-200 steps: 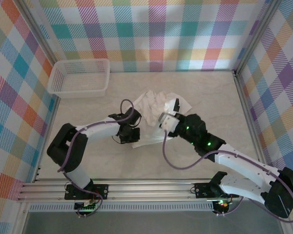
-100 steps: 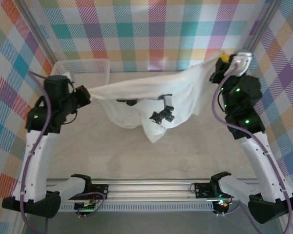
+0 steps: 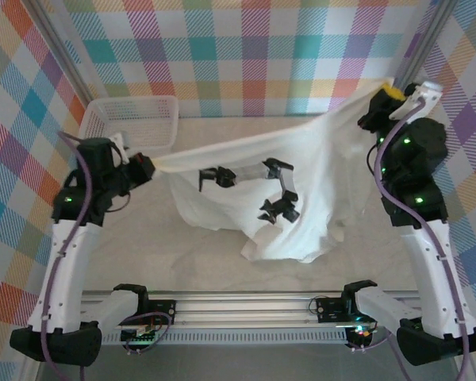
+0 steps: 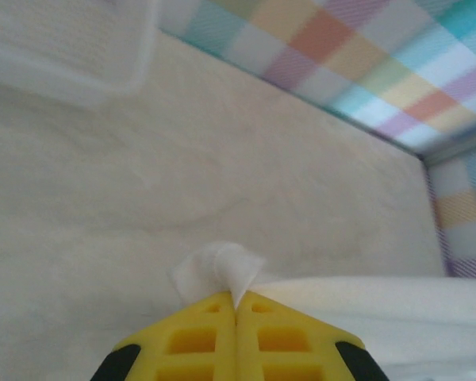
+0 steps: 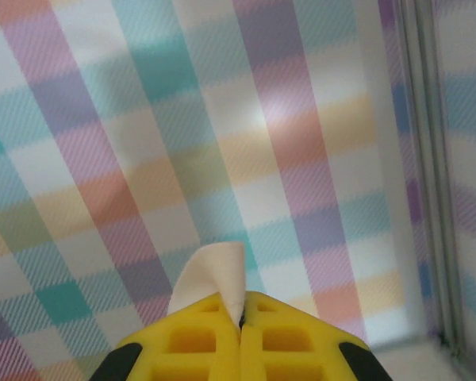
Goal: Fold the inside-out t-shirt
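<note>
Above the table [image 3: 182, 262], the t-shirt [image 3: 317, 175] is held stretched between two raised grippers

Across the middle of the top view, the pale table is seen enclosed by plaid walls [image 3: 254, 55] at the back and on both sides. The white t-shirt is spread in the air over it as a wide sheet. Its upper edge is drawn taut from left of centre up to the upper right of the frame. Its lower part sags in loose folds toward the lower centre; whether the lowest folds touch the table cannot be told. A black print [image 3: 279, 190] is seen through the thin cloth near the centre.

The left arm [image 3: 67, 238] is raised along the left side of the frame, the right arm [image 3: 420, 214] along the right side. A white mesh basket [image 3: 135, 101] is set in the upper left, against the back wall.

One end of the taut edge is pinched by the left gripper [image 3: 147, 167], just below the basket. The other end is pinched by the right gripper [image 3: 390, 89], high in the upper right. In each wrist view, yellow fingers [image 4: 198, 341] are pressed together at the bottom centre, and a small tuft of white cloth [image 4: 218, 270] is seen poking out above them.
</note>
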